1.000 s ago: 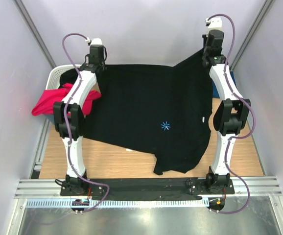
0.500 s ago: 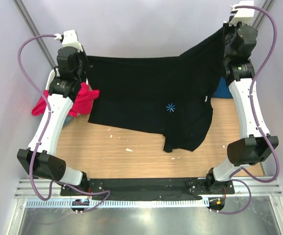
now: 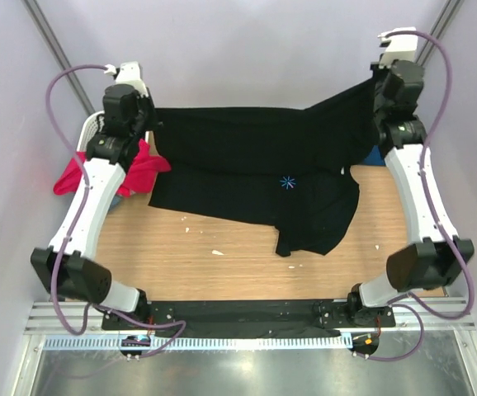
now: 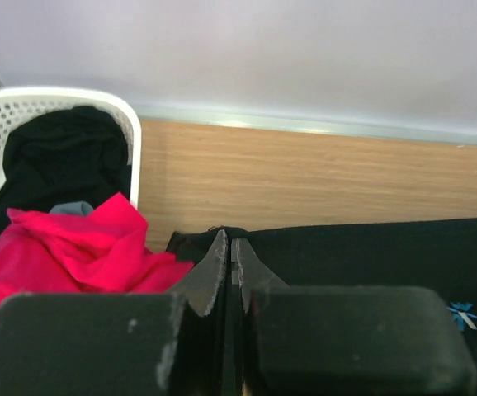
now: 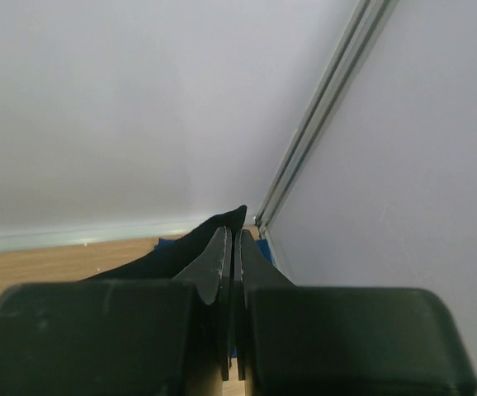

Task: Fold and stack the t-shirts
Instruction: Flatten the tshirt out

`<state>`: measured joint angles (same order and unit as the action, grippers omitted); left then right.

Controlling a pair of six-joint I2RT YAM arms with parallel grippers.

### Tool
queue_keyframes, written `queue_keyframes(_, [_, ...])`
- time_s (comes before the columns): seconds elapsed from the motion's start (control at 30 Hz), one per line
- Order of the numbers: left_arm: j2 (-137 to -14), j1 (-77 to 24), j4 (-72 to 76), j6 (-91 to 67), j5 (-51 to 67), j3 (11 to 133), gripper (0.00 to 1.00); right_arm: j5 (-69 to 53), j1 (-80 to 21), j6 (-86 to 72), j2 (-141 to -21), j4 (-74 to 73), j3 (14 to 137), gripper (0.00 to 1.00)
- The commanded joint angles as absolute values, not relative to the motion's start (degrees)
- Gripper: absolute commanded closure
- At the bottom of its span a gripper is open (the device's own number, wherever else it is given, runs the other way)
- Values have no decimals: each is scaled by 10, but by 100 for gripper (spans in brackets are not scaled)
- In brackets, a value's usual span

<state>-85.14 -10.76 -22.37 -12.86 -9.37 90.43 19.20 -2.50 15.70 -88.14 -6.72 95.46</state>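
While both arms reach to the far side of the desk point(image 3: 222, 264), the black t-shirt point(image 3: 255, 157) hangs stretched between them. The left end effector point(image 3: 145, 122) has its jaws pressed together on the shirt's far-left edge, with cloth pinched between the fingertips in the left wrist view point(image 4: 230, 247). The right end effector point(image 3: 381, 81) is likewise closed on the far-right corner point(image 5: 232, 239), which it holds higher than the left one. The far part of the shirt is lifted off the desk, while the near part, below the blue chest mark point(image 3: 287, 182), lies on the wood and trails toward the near right.

The magenta-red t-shirt point(image 3: 139, 169) lies crumpled at the far left, spilling from the white laundry basket point(image 3: 90, 128) onto the desk. A dark cloth point(image 4: 65, 165) sits bunched inside the basket. A blue cloth point(image 3: 374, 157), probably the navy shirt, shows at the far right, mostly hidden behind the right arm and the black shirt.

By this evidence the task is at an early stage. Only the blue shirt is folded and no stack exists. The black shirt is only being spread out and must be laid flat before folding. The garments in and at the basket await the same treatment.
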Motion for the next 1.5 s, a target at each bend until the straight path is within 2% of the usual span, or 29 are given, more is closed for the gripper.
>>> queue_keyframes(0.0, [-742,-108,-198,-127,-64,933,100,205,-24,156,-756,-28,984,99])
queue_keyframes(0.3, [-521,-108,-262,-126,-82,935,100,146,-24,149,-550,-121,1035,99])
queue_keyframes(0.5, [-400,-108,-313,-156,-72,947,100,132,-22,150,-504,-235,1208,99])
queue_keyframes(0.67, [-376,-108,-388,-144,-86,1041,100,134,-12,169,-502,-267,1291,99])
queue_keyframes(0.87, [-440,-108,-439,-116,-128,1177,100,134,-7,178,-546,-269,1350,99])
queue_keyframes(1.07, [-551,-108,-454,-91,-159,1195,100,173,-9,209,-620,-255,1335,99])
queue_keyframes(1.27, [-599,-107,-368,-92,-172,1051,100,182,-21,229,-698,-230,1280,99])
queue_keyframes(1.37, [-605,-108,-303,-94,-173,960,100,189,-21,231,-703,-181,1184,99])
queue_keyframes(1.47, [-618,-108,-260,-96,-178,907,100,195,-21,230,-679,-100,1037,99])
